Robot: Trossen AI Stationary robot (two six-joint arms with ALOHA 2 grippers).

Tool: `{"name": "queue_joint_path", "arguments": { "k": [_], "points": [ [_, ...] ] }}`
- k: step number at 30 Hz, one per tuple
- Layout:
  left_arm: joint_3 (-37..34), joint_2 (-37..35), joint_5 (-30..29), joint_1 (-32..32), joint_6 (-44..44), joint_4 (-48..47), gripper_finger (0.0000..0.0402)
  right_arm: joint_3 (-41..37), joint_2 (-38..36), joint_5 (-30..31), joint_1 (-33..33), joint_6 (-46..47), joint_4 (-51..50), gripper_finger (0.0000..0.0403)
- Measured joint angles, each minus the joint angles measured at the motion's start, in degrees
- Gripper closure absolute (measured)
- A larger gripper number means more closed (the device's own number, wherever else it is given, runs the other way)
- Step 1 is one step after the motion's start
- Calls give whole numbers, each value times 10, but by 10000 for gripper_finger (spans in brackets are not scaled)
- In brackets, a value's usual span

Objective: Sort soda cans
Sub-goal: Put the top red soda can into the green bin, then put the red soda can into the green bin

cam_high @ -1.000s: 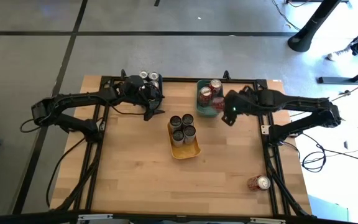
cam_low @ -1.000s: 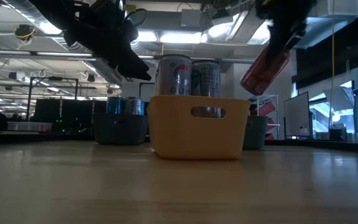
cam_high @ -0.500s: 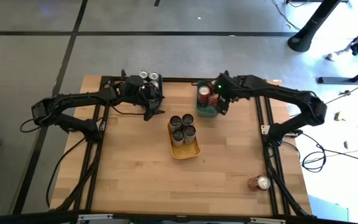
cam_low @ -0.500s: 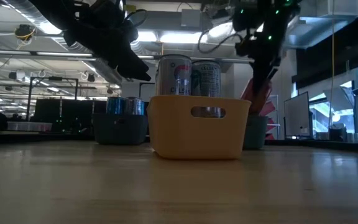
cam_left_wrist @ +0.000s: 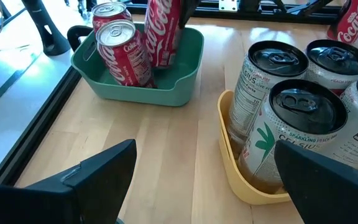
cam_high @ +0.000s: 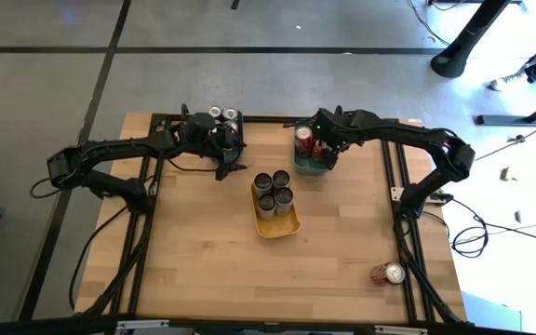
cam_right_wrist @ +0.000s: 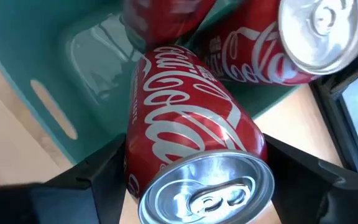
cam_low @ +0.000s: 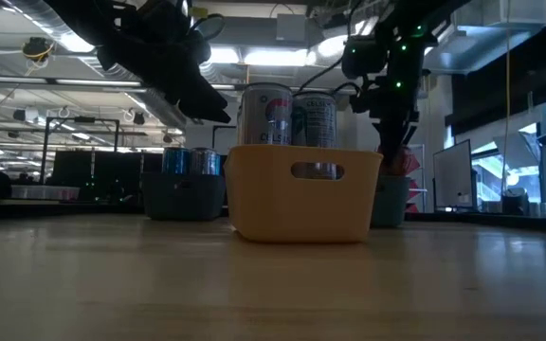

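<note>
Moved since earlier: right gripper (cam_high: 323, 149) had swung in from beside the teal bin (cam_high: 311, 168) to over it, lowering its red can (cam_right_wrist: 188, 162) into the bin; the left arm had not shifted.
Right gripper: clamped on the red can, fingers on either side of it, so that it went in beside the two red cans (cam_left_wrist: 120, 43) already standing there.
Left gripper: left gripper (cam_high: 228, 164) hung above the table with its fingers spread and nothing between them, probably waiting clear of the work.
Yellow bin: yellow bin (cam_high: 277, 223) at mid-table held four silver cans (cam_high: 274, 190) upright, one kind per bin.
Far edge: more cans (cam_high: 223, 115) stood at the back.
Left to sort: one red can (cam_high: 387, 274) stood upright near the right front corner.
</note>
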Motion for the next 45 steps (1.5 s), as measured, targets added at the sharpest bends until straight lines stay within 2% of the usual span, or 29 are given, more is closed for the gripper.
{"name": "queue_joint_path", "arguments": {
  "k": [16,23,26,30,36,41,45],
  "points": [
    [0,0,0,0,0,3,31,-4,27,14,1,0,30,50],
    [0,0,0,0,0,2,31,-4,26,22,1,-2,41,44],
    [0,0,0,0,0,2,31,11,26,24,1,-2,11,43],
    [0,0,0,0,-1,2,31,60,21,22,13,15,-81,43],
    [0,0,0,0,-7,2,31,114,-18,14,64,62,-202,43],
    [0,0,0,0,-9,1,31,107,-70,-7,134,142,-246,42],
    [0,0,0,0,-8,2,31,96,-107,-32,214,212,-274,42]
  ]
}}
